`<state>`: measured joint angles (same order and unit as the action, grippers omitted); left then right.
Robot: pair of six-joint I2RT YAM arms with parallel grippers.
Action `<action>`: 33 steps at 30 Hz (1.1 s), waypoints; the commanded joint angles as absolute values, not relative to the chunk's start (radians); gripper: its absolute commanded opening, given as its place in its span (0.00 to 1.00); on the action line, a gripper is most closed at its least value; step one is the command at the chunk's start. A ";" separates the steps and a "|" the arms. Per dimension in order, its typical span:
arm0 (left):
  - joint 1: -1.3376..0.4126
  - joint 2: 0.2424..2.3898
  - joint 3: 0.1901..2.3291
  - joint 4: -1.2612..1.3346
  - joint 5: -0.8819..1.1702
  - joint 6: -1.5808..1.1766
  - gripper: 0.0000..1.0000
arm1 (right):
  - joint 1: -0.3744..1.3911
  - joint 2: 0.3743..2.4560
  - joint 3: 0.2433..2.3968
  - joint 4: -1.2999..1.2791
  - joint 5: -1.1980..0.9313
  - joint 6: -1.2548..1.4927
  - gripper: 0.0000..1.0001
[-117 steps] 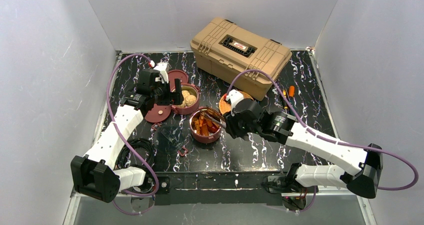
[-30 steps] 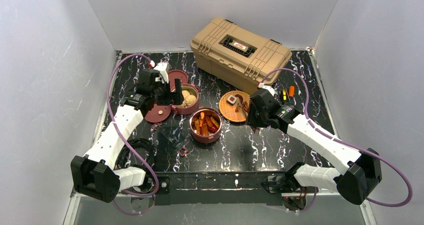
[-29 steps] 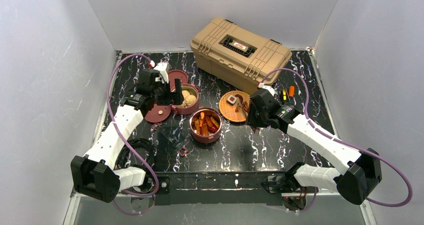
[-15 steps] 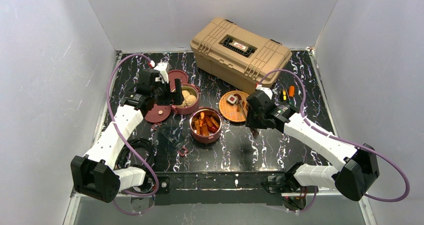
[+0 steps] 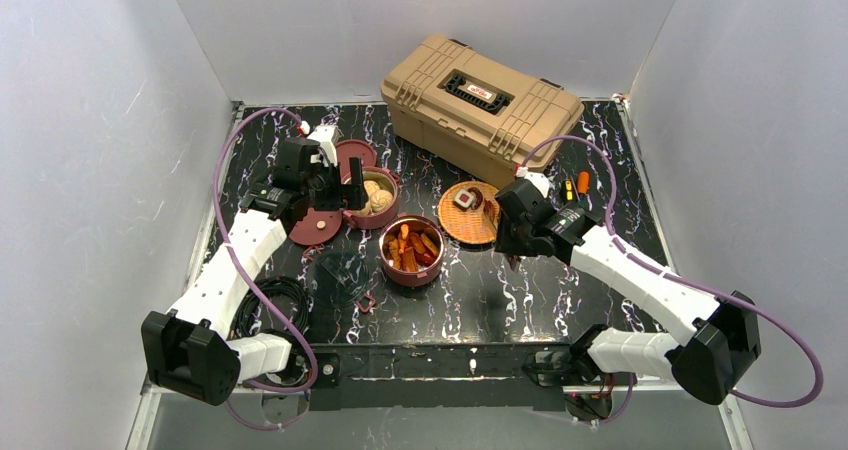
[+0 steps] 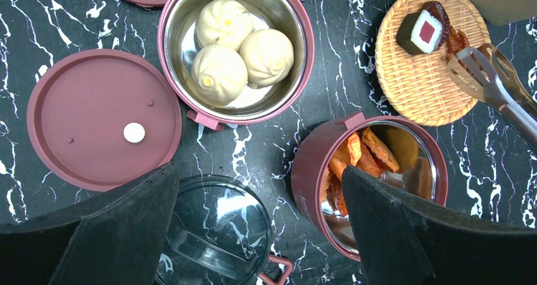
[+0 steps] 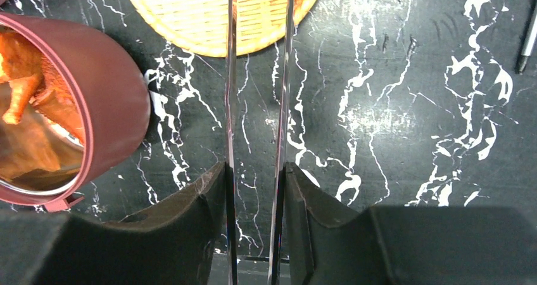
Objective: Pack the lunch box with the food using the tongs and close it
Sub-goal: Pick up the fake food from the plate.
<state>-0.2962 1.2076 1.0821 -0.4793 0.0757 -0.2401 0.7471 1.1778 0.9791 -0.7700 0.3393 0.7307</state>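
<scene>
The lunch box stands apart in pieces. One maroon bowl (image 5: 372, 196) (image 6: 235, 47) holds three beige buns (image 6: 242, 54). The other bowl (image 5: 411, 250) (image 6: 304, 171) holds orange and red chunks (image 6: 367, 155). A flat maroon lid (image 5: 316, 226) (image 6: 104, 119) lies left of them. My right gripper (image 5: 507, 238) (image 7: 254, 171) is shut on the tongs (image 7: 229, 76) (image 6: 500, 92), whose arms stay apart and reach over the orange woven plate (image 5: 462, 225) (image 6: 411, 82). On the plate lie a dark block with a red centre (image 6: 421, 31) and a red chunk (image 6: 456, 41). My left gripper (image 5: 345, 195) (image 6: 259, 228) hangs open and empty above the table.
A tan toolbox (image 5: 480, 110) stands at the back. Screwdrivers (image 5: 575, 185) lie right of the plate. A second maroon lid (image 5: 355, 153) lies behind the bun bowl. A clear lid with a maroon clip (image 6: 218, 231) (image 5: 345, 270) lies near the front, and a coiled cable (image 5: 275, 305) lies at the left.
My right arm has carried the tongs from over the chunk bowl to the woven plate, then shifted slightly. The left arm has not moved.
</scene>
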 commanded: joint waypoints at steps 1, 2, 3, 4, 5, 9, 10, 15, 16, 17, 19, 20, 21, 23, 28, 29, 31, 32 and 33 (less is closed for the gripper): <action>-0.292 1.188 1.122 -0.495 0.084 -0.241 0.99 | 0.748 1.184 0.993 -0.709 0.327 0.711 0.44; -0.293 1.188 1.123 -0.495 0.086 -0.241 0.99 | 0.749 1.186 0.999 -0.709 0.330 0.702 0.44; -0.293 1.187 1.122 -0.495 0.086 -0.241 0.99 | 0.749 1.190 1.003 -0.709 0.336 0.697 0.44; -0.292 1.187 1.123 -0.495 0.086 -0.241 0.99 | 0.749 1.195 1.007 -0.709 0.341 0.691 0.44; -0.292 1.187 1.123 -0.495 0.086 -0.242 0.99 | 0.749 1.201 1.011 -0.710 0.350 0.683 0.44; -0.293 1.186 1.121 -0.495 0.083 -0.241 0.99 | 0.748 1.232 1.025 -0.729 0.387 0.658 0.43; -0.293 1.186 1.122 -0.497 0.083 -0.241 0.99 | 0.749 1.240 1.028 -0.732 0.393 0.651 0.42; -0.293 1.186 1.123 -0.497 0.081 -0.240 0.99 | 0.750 1.266 1.036 -0.735 0.407 0.632 0.35; -0.292 1.186 1.122 -0.497 0.080 -0.240 0.99 | 0.749 1.267 1.039 -0.740 0.413 0.632 0.32; -0.292 1.186 1.122 -0.497 0.080 -0.240 0.99 | 0.748 1.266 1.042 -0.744 0.415 0.630 0.29; -0.292 1.187 1.122 -0.496 0.081 -0.241 0.99 | 0.749 1.258 1.047 -0.747 0.419 0.630 0.23; -0.292 1.186 1.123 -0.496 0.081 -0.241 0.99 | 0.749 1.251 1.050 -0.747 0.419 0.629 0.20; -0.293 1.186 1.123 -0.495 0.083 -0.241 0.99 | 0.748 1.244 1.053 -0.747 0.419 0.628 0.17; -0.292 1.186 1.122 -0.495 0.083 -0.241 0.99 | 0.749 1.227 1.058 -0.742 0.418 0.619 0.10; -0.292 1.187 1.121 -0.495 0.084 -0.241 0.99 | 0.749 1.173 1.057 -0.736 0.427 0.604 0.01; -0.292 1.188 1.120 -0.494 0.084 -0.241 0.99 | 0.748 1.162 1.056 -0.738 0.430 0.604 0.01; -0.293 1.189 1.121 -0.494 0.084 -0.241 0.99 | 0.749 1.138 1.054 -0.747 0.433 0.601 0.01; -0.293 1.190 1.121 -0.494 0.084 -0.241 0.99 | 0.749 1.124 1.054 -0.748 0.426 0.594 0.01; -0.293 1.190 1.121 -0.494 0.086 -0.241 0.99 | 0.749 1.109 1.054 -0.743 0.409 0.579 0.01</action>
